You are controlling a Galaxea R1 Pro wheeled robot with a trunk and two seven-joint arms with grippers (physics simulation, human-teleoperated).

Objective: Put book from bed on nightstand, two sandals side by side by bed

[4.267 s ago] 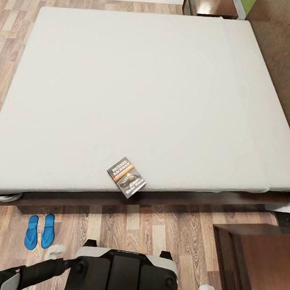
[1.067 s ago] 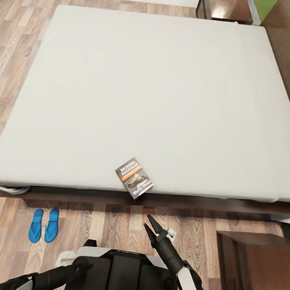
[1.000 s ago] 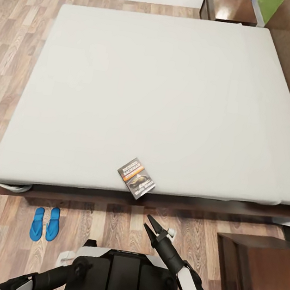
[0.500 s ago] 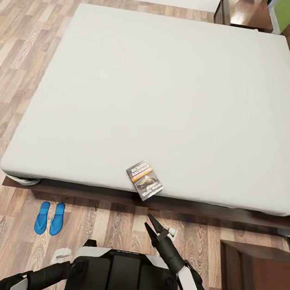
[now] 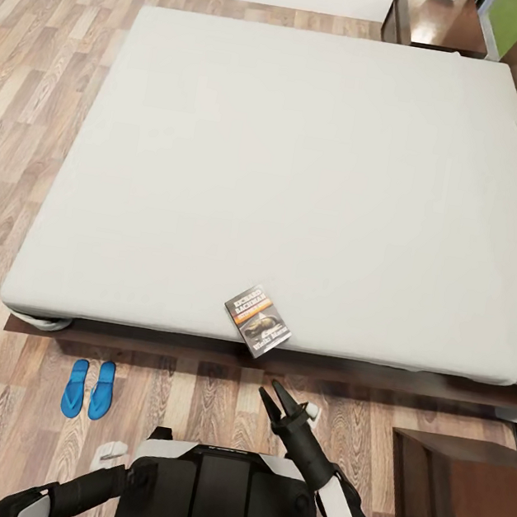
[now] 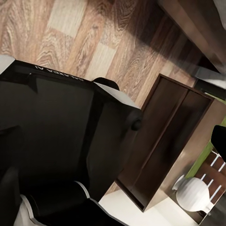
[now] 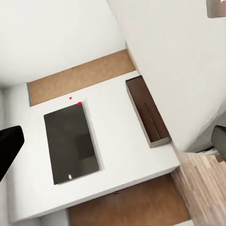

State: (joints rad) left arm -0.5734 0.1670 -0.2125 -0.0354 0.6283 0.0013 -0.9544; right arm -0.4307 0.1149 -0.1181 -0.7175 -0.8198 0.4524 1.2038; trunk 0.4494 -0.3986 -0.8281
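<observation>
**Book not yet picked up; sandals already paired by the bed**

Head view: the book (image 5: 257, 320) lies flat at the near edge of the bed (image 5: 305, 174), one corner hanging slightly over the frame. The right gripper (image 5: 276, 397) hovers over the floor (image 5: 28, 130) just short of that edge, pointing at the book, its jaws parted a little and holding nothing. The two sandals (image 5: 88, 388) lie side by side on the planks close to the bed's near corner, so that part looks done. A nightstand (image 5: 430, 18) stands at the far corner beside the headboard, and another dark cabinet (image 5: 453, 506) sits close at the robot's right. The left arm (image 5: 54, 497) hangs low beside the trunk.

Left wrist view: it looks down past the robot's black body (image 6: 56, 141) to the floor and a dark wooden cabinet (image 6: 165, 141); I cannot tell how the left jaws stand.

Right wrist view: dark fingertips (image 7: 9, 146) sit well apart at the frame's edges; beyond them are white walls and what may be a dark wall panel (image 7: 70, 143).

Still to do: grasp the book and carry it to a nightstand.
</observation>
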